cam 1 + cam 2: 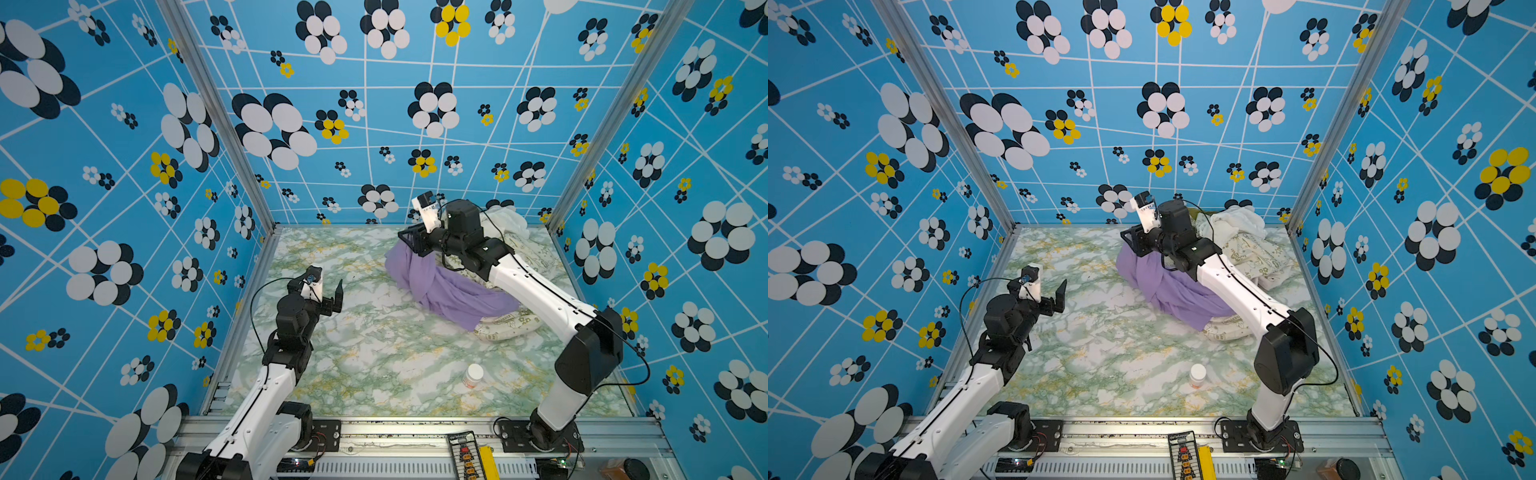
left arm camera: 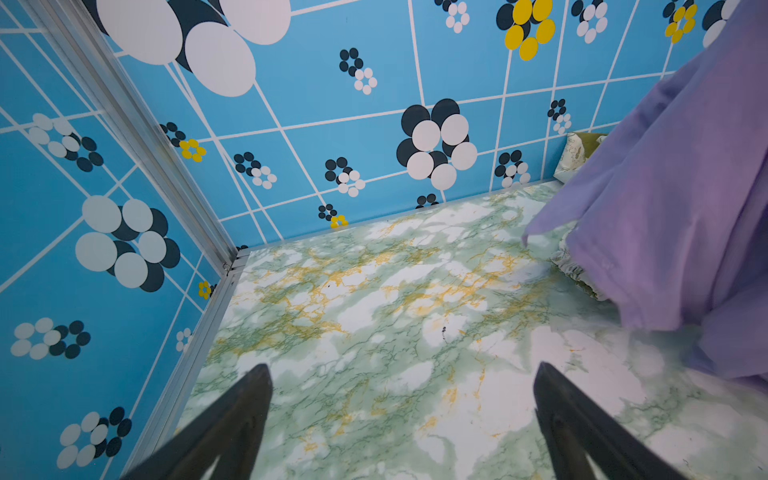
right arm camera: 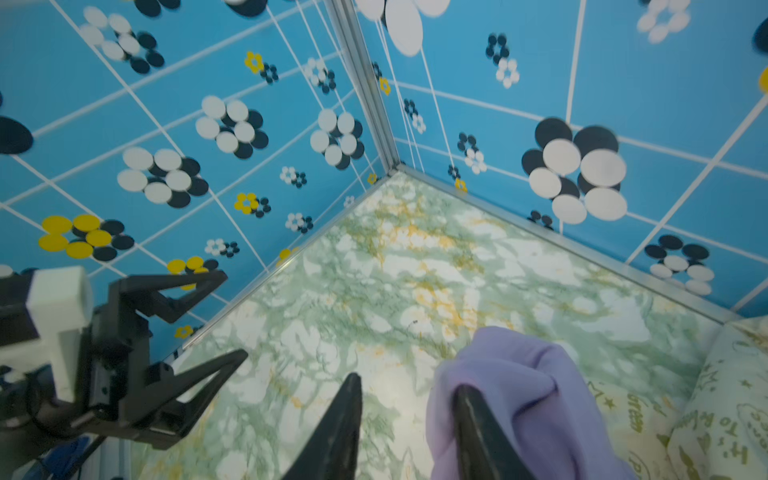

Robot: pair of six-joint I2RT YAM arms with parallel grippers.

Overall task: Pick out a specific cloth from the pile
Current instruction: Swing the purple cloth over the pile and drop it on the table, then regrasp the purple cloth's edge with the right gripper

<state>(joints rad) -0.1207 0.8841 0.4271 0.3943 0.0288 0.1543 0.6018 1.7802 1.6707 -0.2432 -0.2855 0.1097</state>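
Your right tool (image 3: 407,380) has its jaws apart. The lavender cloth (image 3: 519,374) drapes round one finger, the rest trailing behind it over the pile (image 3: 706,415). Prob best: shift so the fold sits btwn the fingers, clamp, pull fwd onto bare table (image 3: 374,270). Left tool (image 2: 401,365): wide apart.

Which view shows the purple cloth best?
A top view: nearly the whole cloth shows, lying partly over the pile. The left wrist view shows only one side; the right wrist view only a bunch at the right gripper.
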